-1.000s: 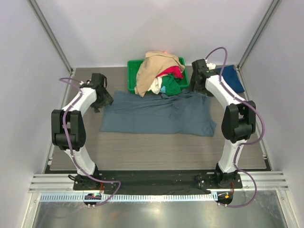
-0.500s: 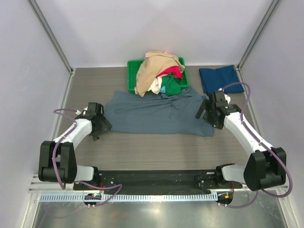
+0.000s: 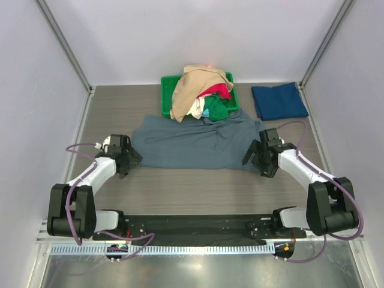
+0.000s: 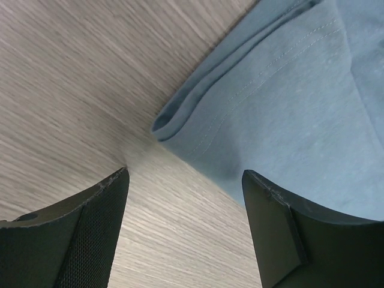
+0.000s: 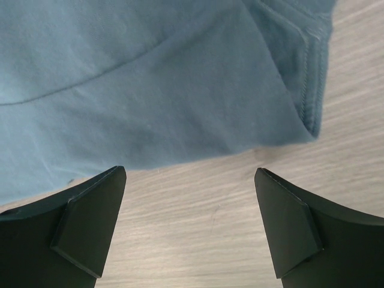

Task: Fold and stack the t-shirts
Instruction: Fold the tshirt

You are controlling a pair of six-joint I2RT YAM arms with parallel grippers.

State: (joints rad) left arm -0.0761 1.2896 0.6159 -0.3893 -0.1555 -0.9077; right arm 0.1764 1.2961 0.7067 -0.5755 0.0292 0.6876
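Top external view: both arms reach low over the desk (image 3: 198, 192) from their bases at the near edge. Left hand (image 3: 128, 159) sits at the near left corner of the slate grey-blue t-shirt (image 3: 198, 144); right hand (image 3: 257, 157) sits at its near right corner. Left wrist view: the left fingers (image 4: 78, 234) stand wide apart and grip nothing, with the rolled hem corner of the cloth just ahead of the gap. Right wrist view: the right fingers (image 5: 288, 228) stand wide apart, also empty, with a stitched edge of the cloth just beyond them. The slate grey-blue t-shirt lies spread across mid-desk. At its far edge stands the green bin (image 3: 166, 101), heaped with a tan t-shirt (image 3: 192, 84), a red t-shirt (image 3: 219, 90), a green t-shirt (image 3: 217, 108) and a white t-shirt (image 3: 197, 110). A folded dark navy-teal t-shirt (image 3: 279, 101) lies at the far right, apart from the rest
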